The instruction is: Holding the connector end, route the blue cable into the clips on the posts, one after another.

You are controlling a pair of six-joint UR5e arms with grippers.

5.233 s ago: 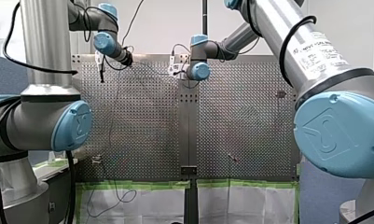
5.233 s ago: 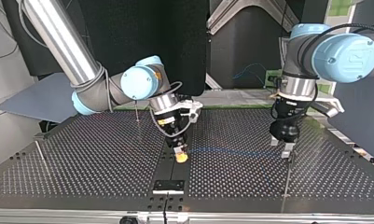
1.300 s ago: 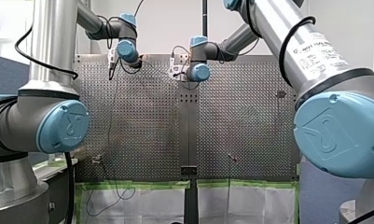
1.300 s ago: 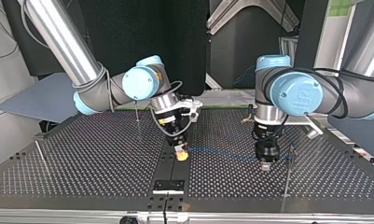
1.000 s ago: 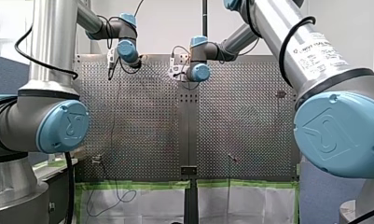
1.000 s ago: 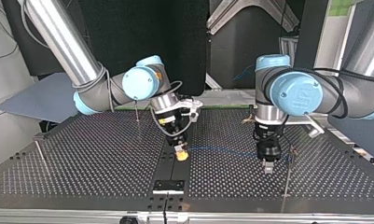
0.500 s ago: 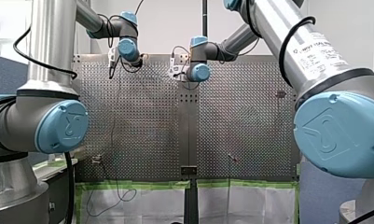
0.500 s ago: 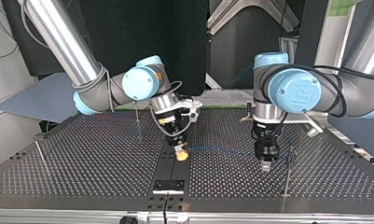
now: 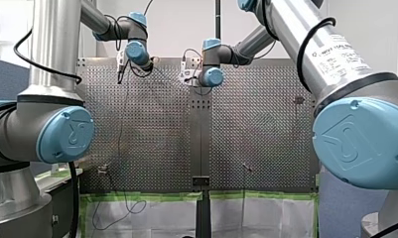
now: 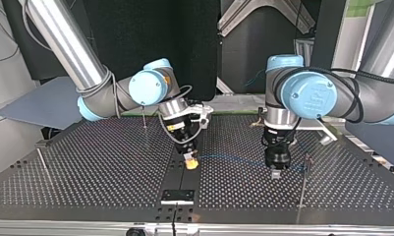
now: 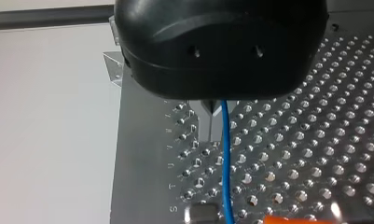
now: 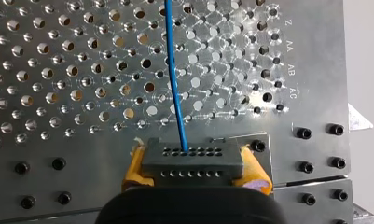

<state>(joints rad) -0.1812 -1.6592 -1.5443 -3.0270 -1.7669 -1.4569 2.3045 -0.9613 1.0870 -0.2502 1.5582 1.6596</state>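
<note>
A perforated metal worktop [image 10: 86,167] carries thin posts [image 10: 144,118]. The grey connector [image 12: 208,163] is pinched between the yellow pads [image 12: 134,170] of my right pincer [image 12: 194,164]. The blue cable [image 12: 174,84], judged light and limp, is stretched past my left pincer [image 10: 275,173], pressed together beside it near a post [image 10: 302,189]. Room around is wide.

Perforated table [image 12: 82,158] — bare metal, shiny; blue cable [image 12: 174,84] — smooth plastic sheath; connector [image 12: 192,161] matt grey plastic

Blue cable [image 12: 173,79] from connector [image 12: 192,159] between yellow jaws
</note>
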